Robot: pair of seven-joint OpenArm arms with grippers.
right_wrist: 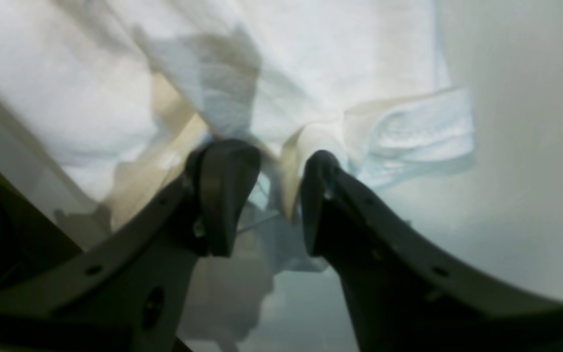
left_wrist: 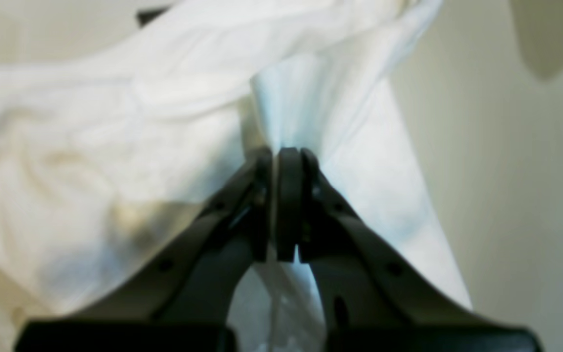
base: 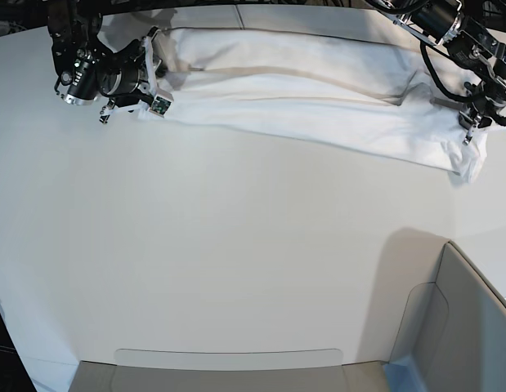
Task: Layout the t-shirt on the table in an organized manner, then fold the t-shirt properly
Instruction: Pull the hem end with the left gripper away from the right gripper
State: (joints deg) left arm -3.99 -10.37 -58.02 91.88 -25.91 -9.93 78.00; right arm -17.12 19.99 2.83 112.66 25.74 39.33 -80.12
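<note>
The white t-shirt [base: 318, 98] lies stretched in a long crumpled band across the far part of the table [base: 236, 245]. At the band's right end my left gripper [base: 473, 122] holds it. In the left wrist view that gripper [left_wrist: 281, 151] is shut on a pinched fold of the t-shirt [left_wrist: 115, 122], which drapes away from the jaws. At the band's left end my right gripper [base: 146, 69] sits against the cloth. Up close, the right gripper [right_wrist: 281, 166] is open, its fingers apart with a loose fold of the t-shirt [right_wrist: 311, 63] between them. No print shows.
A grey bin-like panel [base: 473, 327] rises at the near right corner. A low grey strip [base: 228, 371] runs along the front edge. The table's curved far edge lies just behind the shirt.
</note>
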